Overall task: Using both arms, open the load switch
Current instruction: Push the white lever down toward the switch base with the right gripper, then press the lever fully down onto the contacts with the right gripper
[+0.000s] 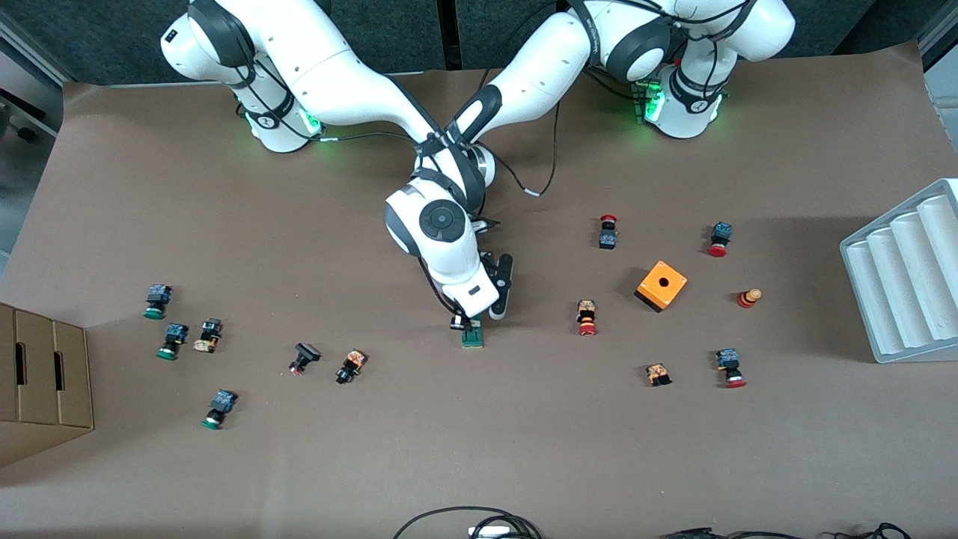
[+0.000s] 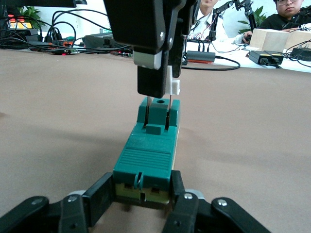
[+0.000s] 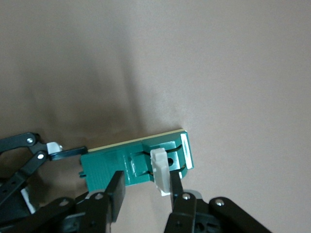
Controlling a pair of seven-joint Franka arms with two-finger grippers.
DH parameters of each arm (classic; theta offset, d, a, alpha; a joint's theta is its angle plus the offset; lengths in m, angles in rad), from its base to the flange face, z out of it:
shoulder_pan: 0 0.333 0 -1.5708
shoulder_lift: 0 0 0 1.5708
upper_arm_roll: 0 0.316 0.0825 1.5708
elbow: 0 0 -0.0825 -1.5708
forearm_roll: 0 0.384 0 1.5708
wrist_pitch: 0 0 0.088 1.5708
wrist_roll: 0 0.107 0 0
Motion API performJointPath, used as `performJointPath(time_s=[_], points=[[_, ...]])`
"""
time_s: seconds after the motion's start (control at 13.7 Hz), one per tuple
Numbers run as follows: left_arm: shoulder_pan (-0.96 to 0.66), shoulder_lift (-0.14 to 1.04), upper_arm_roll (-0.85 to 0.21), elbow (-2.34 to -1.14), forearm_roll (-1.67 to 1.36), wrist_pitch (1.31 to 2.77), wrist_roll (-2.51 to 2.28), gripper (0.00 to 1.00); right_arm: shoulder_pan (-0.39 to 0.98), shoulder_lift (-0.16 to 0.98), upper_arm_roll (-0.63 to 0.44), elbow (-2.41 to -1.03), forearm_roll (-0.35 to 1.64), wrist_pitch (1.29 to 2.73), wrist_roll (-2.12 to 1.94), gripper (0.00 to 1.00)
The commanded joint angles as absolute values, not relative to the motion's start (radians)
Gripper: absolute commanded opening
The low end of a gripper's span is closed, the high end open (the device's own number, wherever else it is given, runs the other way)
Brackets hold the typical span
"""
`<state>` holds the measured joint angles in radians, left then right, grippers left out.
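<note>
The dark green load switch [image 1: 472,339] lies flat in the middle of the table, under both crossed arms. My left gripper [image 2: 142,194] lies low along the table and is shut on one end of the load switch [image 2: 148,150]. In the front view it is mostly hidden under the right arm's hand. My right gripper [image 1: 462,323] comes straight down over the other end. The small white tab [image 3: 160,171] lies against one of its fingers [image 3: 176,187]. The tab [image 2: 174,85] stands a little above the block, with two thin pins running down into it.
An orange cube with a hole [image 1: 661,284] and red push buttons [image 1: 587,317] lie toward the left arm's end. Green push buttons [image 1: 172,340] lie toward the right arm's end. A white ridged tray [image 1: 909,277] and a cardboard box [image 1: 41,374] stand at the table's ends.
</note>
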<state>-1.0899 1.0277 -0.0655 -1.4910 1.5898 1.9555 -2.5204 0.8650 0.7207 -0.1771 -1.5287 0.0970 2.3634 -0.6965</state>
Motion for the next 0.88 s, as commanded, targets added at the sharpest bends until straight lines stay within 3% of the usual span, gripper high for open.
performJointPath(time_s=[0.0, 0.8], points=[[-1.095, 1.045, -0.057, -1.471, 1.603, 1.967, -2.52, 0.4, 0.873, 0.67, -0.164, -1.588, 0.086, 2.352, -0.684, 0.44], [-1.094, 1.045, -0.057, -1.471, 1.603, 1.967, -2.52, 0.4, 0.877, 0.646, -0.163, -1.631, 0.086, 2.352, -0.683, 0.43]])
